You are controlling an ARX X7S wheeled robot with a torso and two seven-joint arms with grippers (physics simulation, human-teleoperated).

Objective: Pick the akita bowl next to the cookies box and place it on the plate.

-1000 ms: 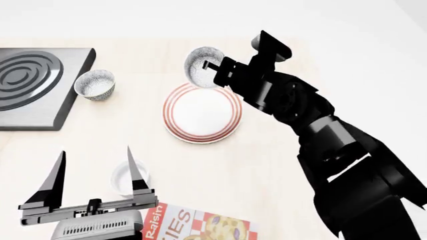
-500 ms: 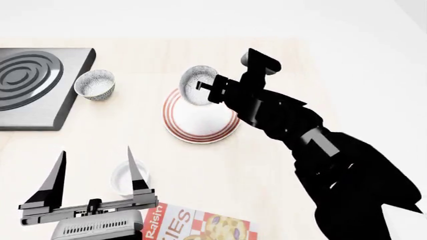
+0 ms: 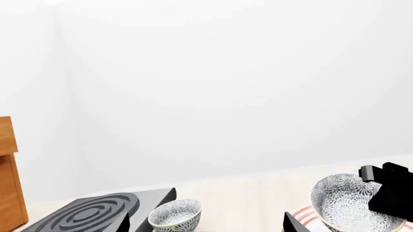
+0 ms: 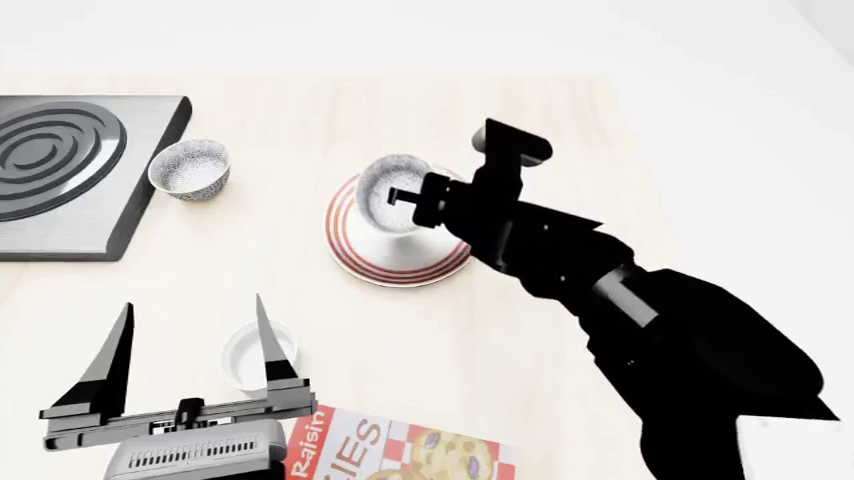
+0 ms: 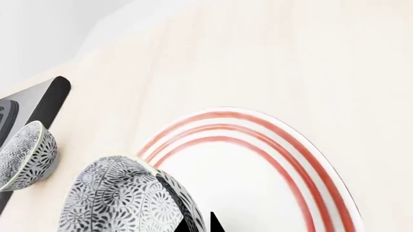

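Patterned akita bowl (image 4: 390, 192) empty | right pincer (image 4: 416, 203) gripping | over plate (image 4: 358, 250)

There are 2 patterned bowls (image 4: 394, 190) (image 4: 190, 168), 1 plate (image 4: 360, 250), 1 white cup (image 4: 248, 357), 1 cookies box (image 4: 394, 450) and 1 stove (image 4: 67, 170).

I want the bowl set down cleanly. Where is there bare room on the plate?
The plate is bare across its ringed middle and its side away from the akita bowl, which the right gripper holds over one edge. The second bowl sits apart, beside the stove.
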